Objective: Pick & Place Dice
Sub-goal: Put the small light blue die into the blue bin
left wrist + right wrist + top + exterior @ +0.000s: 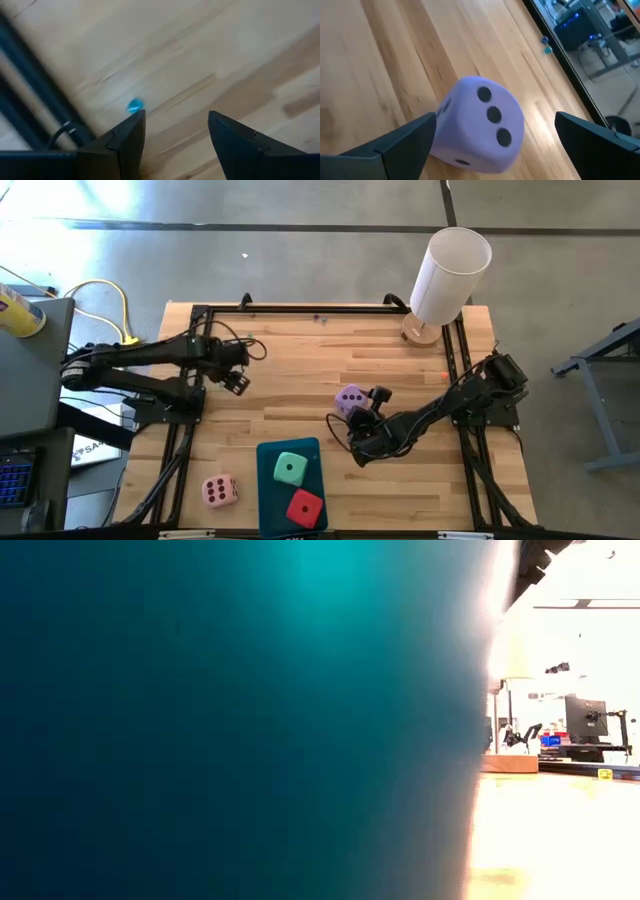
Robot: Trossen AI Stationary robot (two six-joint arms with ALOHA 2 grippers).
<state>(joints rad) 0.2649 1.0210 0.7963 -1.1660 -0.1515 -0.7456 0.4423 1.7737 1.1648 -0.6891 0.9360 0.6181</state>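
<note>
The lilac purple die rests on the wooden table right of centre, its three-pip face toward the right wrist camera. My right gripper is open, one finger on each side of that die; I see no touch. The mint green die and the red die sit on the teal tray at the near edge. Left of the tray, the pale pink die stands on the table. My left gripper hangs open and empty over bare wood at the left.
A white cylinder on a round wooden base stands at the far right corner. Black frame rails run along the table's edges. A small blue fleck lies on the wood below the left gripper. The teal tray fills most of the low view.
</note>
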